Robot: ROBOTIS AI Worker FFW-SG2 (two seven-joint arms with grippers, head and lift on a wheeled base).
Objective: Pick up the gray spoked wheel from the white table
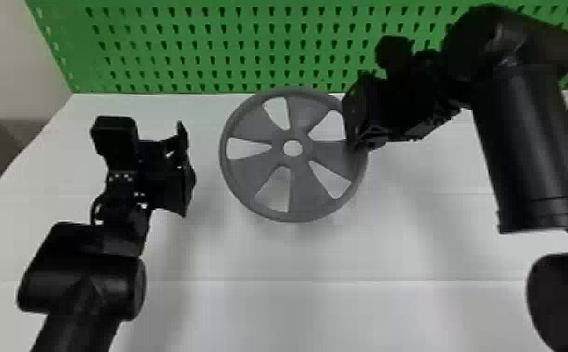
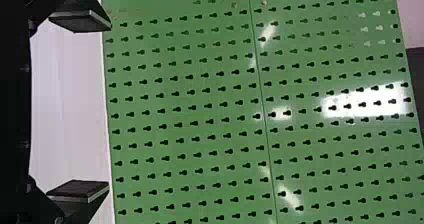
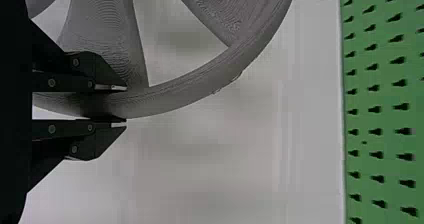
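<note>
In the head view the right gripper [image 1: 355,140] is at the right side of the gray spoked wheel [image 1: 250,175], which appears raised over the white table [image 1: 296,253], its face turned to the camera. Seen from the right wrist, the right gripper [image 3: 125,105] is shut on the rim of the wheel [image 3: 195,84], one finger on each side of it. The left gripper [image 1: 186,171] is held to the left of the wheel, apart from it. Its two fingers stand wide apart in the left wrist view, with nothing between them at the left gripper [image 2: 100,105].
A green pegboard [image 1: 193,47] rises along the table's back edge, just behind the top of the wheel. A pale wall [image 1: 11,61] stands at the left. The right forearm [image 1: 530,140] extends over the table's right side.
</note>
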